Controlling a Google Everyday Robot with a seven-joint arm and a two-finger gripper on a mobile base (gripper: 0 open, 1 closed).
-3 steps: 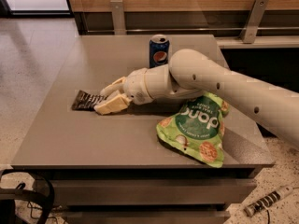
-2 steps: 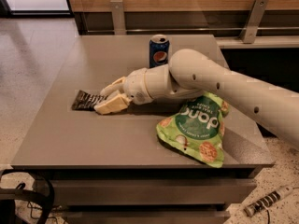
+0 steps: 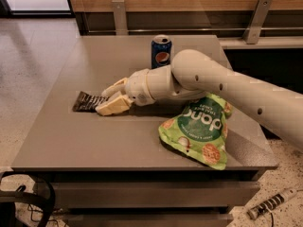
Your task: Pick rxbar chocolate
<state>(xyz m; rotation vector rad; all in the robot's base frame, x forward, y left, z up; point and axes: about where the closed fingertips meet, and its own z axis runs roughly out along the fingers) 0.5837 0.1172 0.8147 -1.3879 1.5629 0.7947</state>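
Dark brown and flat, the rxbar chocolate (image 3: 87, 101) lies on the grey table (image 3: 94, 141) near its left edge, about midway between the far and near edges. You have the gripper (image 3: 102, 102) right at the bar's right-hand end, with its two cream fingers (image 3: 113, 85) closed, one on the far side and one on the near side.

Over the last second nothing has visibly shifted: arm (image 3: 227, 84), gripper and bar sit where they were. To my eye that means the reach is finished and the squeeze is made. The bar is flat on the table and not yet lifted.

Your near finger covers the bar's right end, so you cannot tell how far the wrapper sits between the fingers, or whether either one touches it. The lettering is unreadable.

The blue soda can (image 3: 161, 51) stands by the far edge and the green chip bag (image 3: 196, 129) lies toward the near right corner, both well apart from the bar. The arm is cut off on the right.
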